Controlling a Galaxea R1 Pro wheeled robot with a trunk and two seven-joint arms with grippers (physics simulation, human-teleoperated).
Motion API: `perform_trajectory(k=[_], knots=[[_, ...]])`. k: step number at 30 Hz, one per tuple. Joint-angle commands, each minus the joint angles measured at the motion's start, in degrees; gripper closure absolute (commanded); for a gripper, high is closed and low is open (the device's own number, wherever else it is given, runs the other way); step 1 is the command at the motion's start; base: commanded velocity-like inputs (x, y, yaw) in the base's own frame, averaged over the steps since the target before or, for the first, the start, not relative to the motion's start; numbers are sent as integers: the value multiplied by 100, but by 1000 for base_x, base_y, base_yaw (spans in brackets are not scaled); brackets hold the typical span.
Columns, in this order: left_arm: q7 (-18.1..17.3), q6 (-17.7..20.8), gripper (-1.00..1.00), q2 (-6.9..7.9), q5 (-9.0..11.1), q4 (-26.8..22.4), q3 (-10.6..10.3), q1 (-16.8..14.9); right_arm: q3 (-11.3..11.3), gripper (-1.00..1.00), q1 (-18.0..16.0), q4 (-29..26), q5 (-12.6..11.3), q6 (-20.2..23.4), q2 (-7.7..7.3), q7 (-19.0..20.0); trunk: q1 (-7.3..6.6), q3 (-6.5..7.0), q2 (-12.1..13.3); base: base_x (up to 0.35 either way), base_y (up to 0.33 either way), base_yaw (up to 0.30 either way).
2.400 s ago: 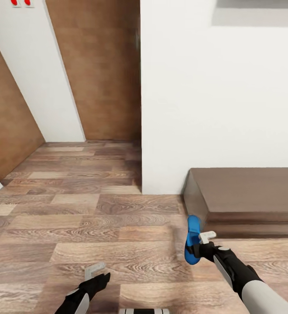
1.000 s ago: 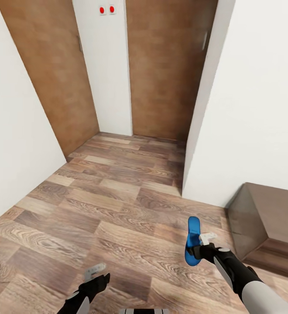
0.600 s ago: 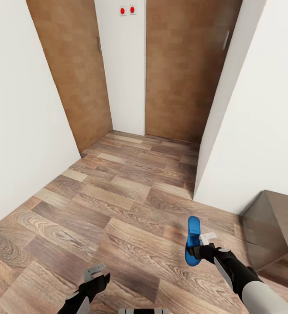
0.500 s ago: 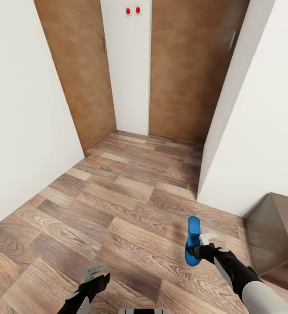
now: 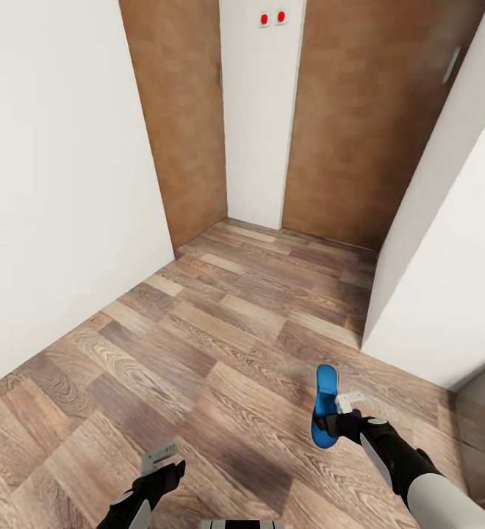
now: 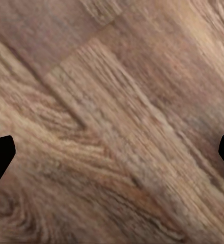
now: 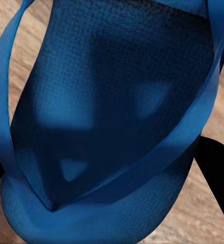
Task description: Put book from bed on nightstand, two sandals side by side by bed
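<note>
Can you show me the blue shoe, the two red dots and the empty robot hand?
Bright blue flat sandal (image 5: 325,402), head view, on its sole.
Two small red dots (image 5: 272,18), head view, between the pair, on the white wall.
Left hand (image 5: 164,457), head view, between its fingertips.

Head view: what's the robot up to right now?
It is on the move, carrying one blue sandal in its right gripper, held clear of the wood-plank floor. The left gripper is open and holds nothing; its wrist view looks down at bare floor. Ahead lie white walls and two brown doors in a short hallway. Over the last couple of seconds the view has swung, so the robot is turning.
</note>
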Motion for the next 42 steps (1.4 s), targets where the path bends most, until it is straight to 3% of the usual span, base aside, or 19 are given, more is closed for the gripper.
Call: perform_trajectory(k=[1,20,42], knots=[[0,0,-100,0,0,0,0,0,0,100,0,-1,-3,0,0,-2,0,0,0,0,0,282],[3,0,-100,1,1,0,0,0,0,100,0,-1,-3,0,0,-2,0,4,0,0,0,281],[-9,0,-100,0,5,0,0,0,0,100,0,-1,-3,0,0,7,0,146,0,0,0,211]])
